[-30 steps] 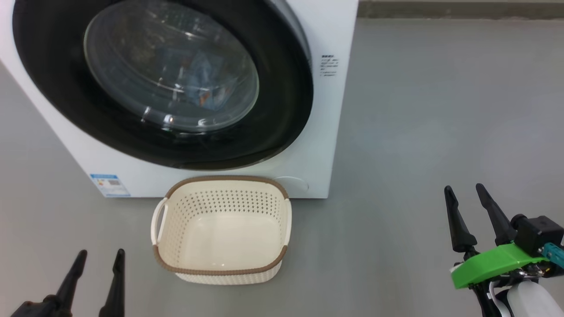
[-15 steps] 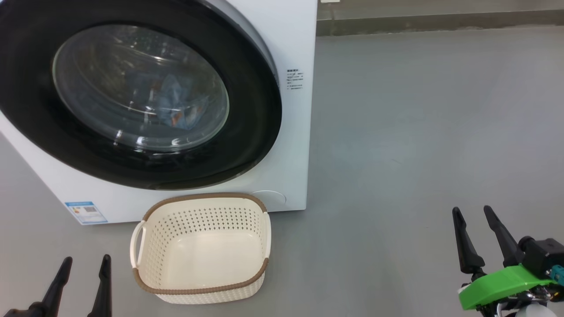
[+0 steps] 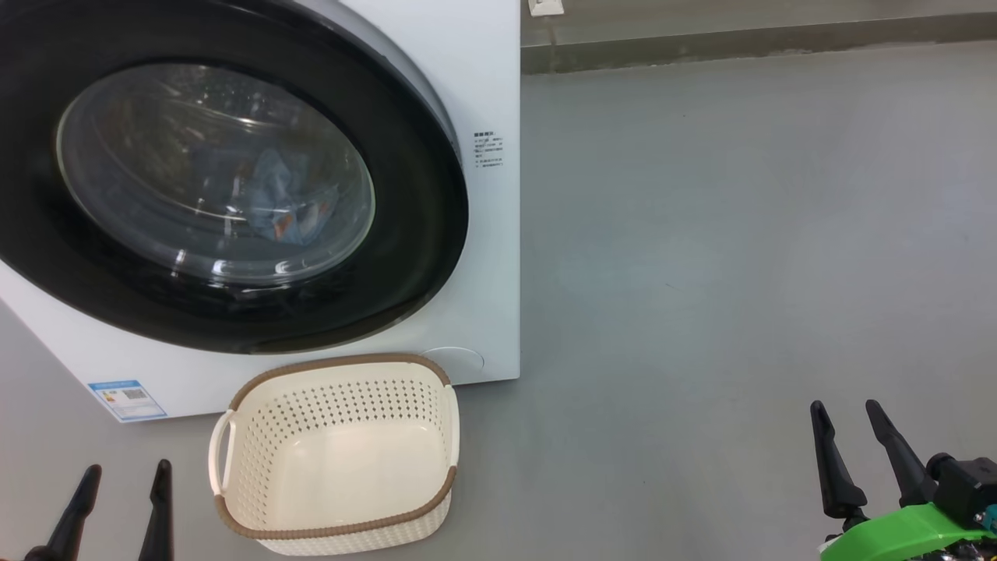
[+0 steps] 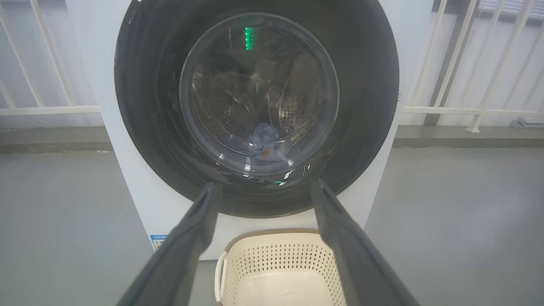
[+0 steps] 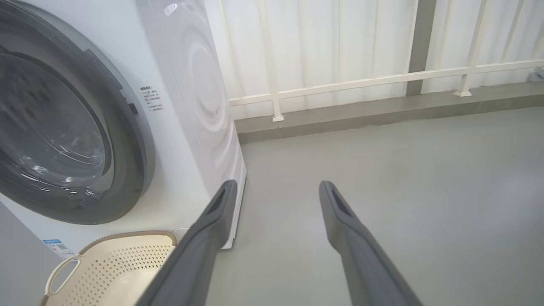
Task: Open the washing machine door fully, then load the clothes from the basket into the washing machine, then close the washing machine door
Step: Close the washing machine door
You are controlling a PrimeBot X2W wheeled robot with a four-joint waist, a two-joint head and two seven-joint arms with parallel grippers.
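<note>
- I see the washing machine (image 3: 491, 273) in white, with a blue label (image 3: 127, 399) at the lower left of the head view.
- The washing machine door (image 3: 420, 234) has a glossy black rim.
- The clothes (image 3: 288, 210) are light blue with orange prints.
- The basket (image 3: 343, 401) is cream, dotted with holes, brown-rimmed.
- The floor (image 3: 740, 234) is grey.

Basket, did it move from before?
No. The basket keeps its place in front of the washing machine, between its blue label and round cap; the camera shifted.

Long dark tapered fingers are fitted on left end effector (image 3: 128, 467) and right end effector (image 3: 843, 405). A green bracket (image 3: 896, 534) is mounted behind the right.
</note>
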